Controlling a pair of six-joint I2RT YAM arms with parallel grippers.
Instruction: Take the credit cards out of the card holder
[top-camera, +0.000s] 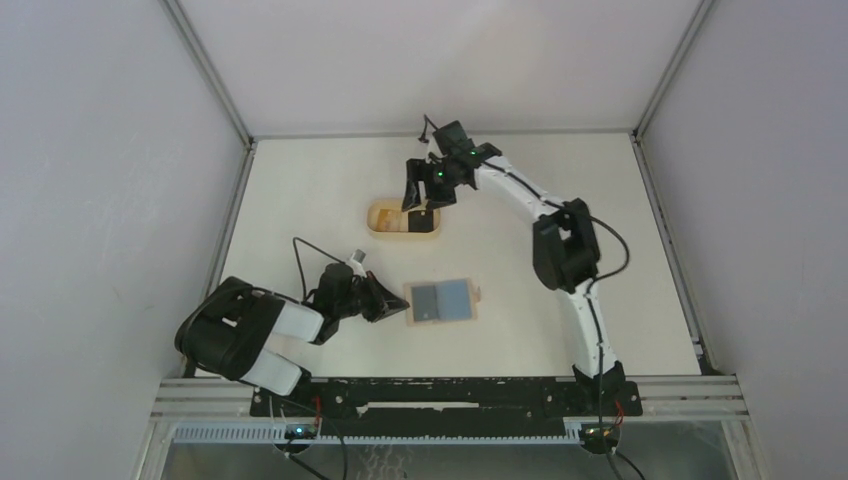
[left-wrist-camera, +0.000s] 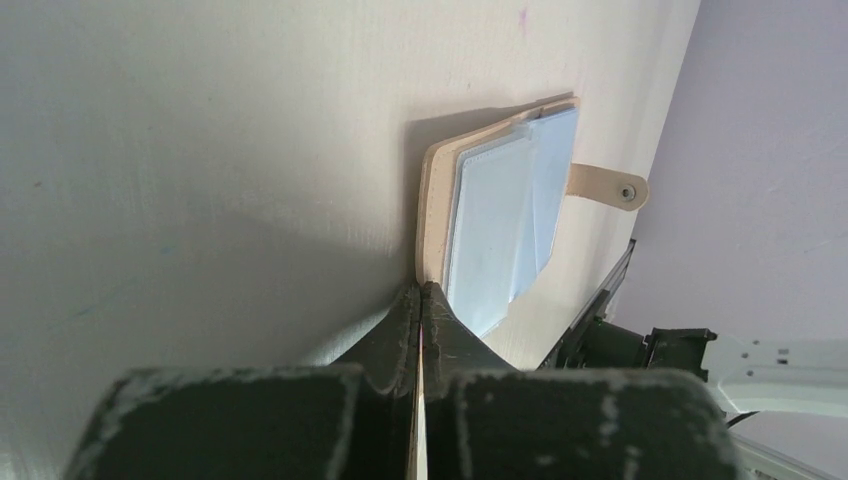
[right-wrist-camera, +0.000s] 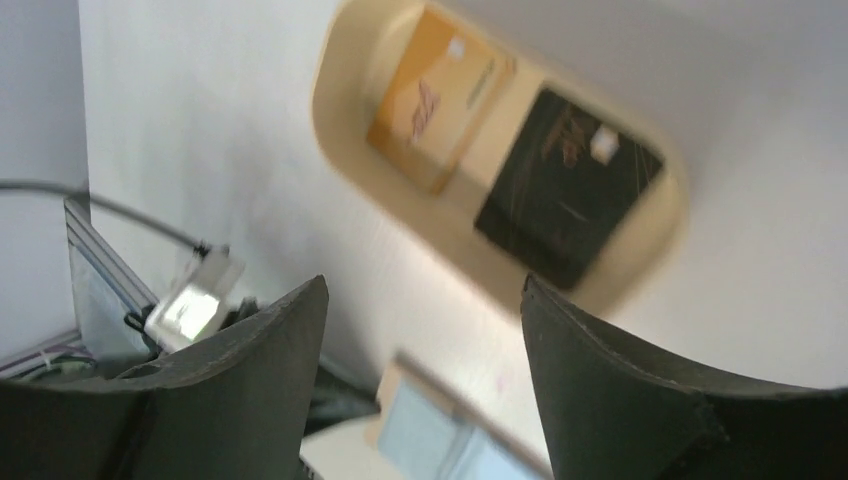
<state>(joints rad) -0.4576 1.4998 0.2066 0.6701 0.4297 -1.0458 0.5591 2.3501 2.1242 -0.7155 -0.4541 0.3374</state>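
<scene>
Card holder (top-camera: 445, 300) lies spread open, blue side up, just ahead of your left gripper (top-camera: 398, 302), whose tips touch its near edge. Your right gripper (top-camera: 424, 198) hangs over the wooden tray (top-camera: 371, 218), well beyond the holder.

From the left wrist, the jaws are pressed together with the tips at the middle of the holder's near edge. You can't tell whether they pinch any of the cover. The closure tab (left-wrist-camera: 606, 187) sticks out on the far side. Whether a card is left in the blue pockets (left-wrist-camera: 500, 225) can't be told either.

From the right wrist, the fingers are spread wide with nothing between them. Beneath them a yellow card (right-wrist-camera: 440, 95) and a black card (right-wrist-camera: 565, 190) lie in the tray.

Watch that edge. If the left tips slip off it, the holder will likely slide or fold shut once you tug at a pocket.
</scene>
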